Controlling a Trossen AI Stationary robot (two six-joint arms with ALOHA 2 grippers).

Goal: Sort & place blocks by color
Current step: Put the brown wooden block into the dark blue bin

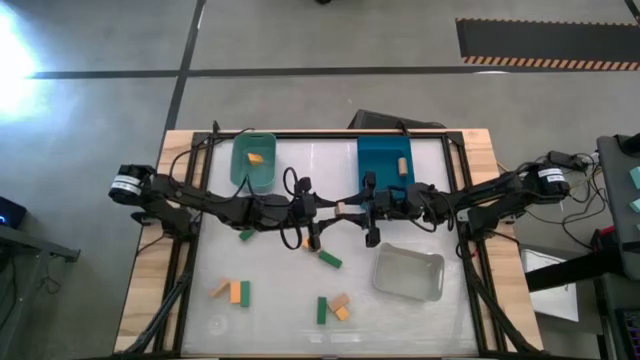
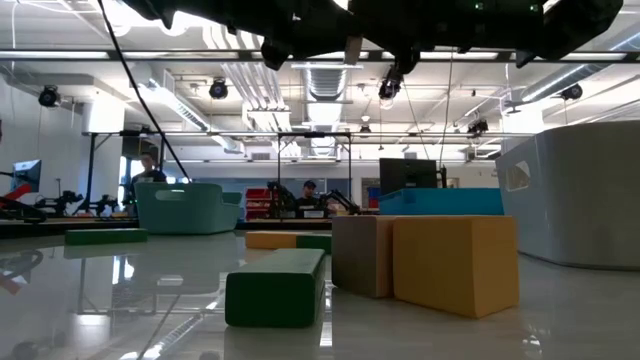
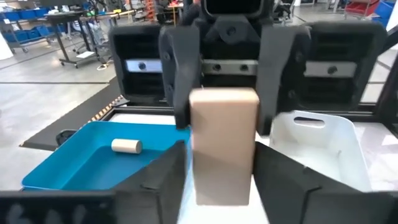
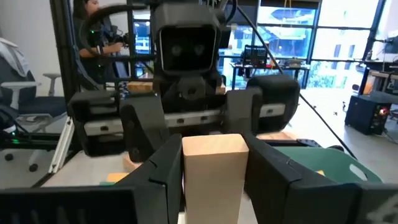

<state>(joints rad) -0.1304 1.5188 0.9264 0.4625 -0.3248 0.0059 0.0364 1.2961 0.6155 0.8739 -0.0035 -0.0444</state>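
Observation:
A pale tan block (image 1: 341, 208) hangs in the air over the middle of the table, between my two grippers. My left gripper (image 1: 325, 212) reaches in from the table's left and is opening off it; the left wrist view shows this gripper (image 3: 221, 171) too. My right gripper (image 1: 358, 208) reaches in from the table's right, facing the left one, and is shut on it (image 4: 213, 171). Other orange, green and tan blocks lie on the table nearer the front: a green one (image 1: 330, 259), an orange one (image 1: 306, 241), and two small groups (image 1: 232, 291) (image 1: 333, 306). My left gripper's two fingers are opening off the tan block's two side faces (image 3: 200, 177), at the end nearer this arm. The fingers lie level and come from the table's left, along the block. The block is clear of the table. My right gripper pinches the block's opposite end by its two side faces (image 4: 189, 180) between its two fingers. The fingers lie level and come from the table's right. The block spans level between the two grippers.
A teal bin (image 1: 240, 170) with an orange block (image 1: 255, 158) stands at the far left. A blue bin (image 1: 378, 165) with a tan piece (image 1: 402, 165) stands at the far middle. A clear bin (image 1: 408, 272) stands at the near right. A green block (image 1: 246, 235) lies below the left arm.

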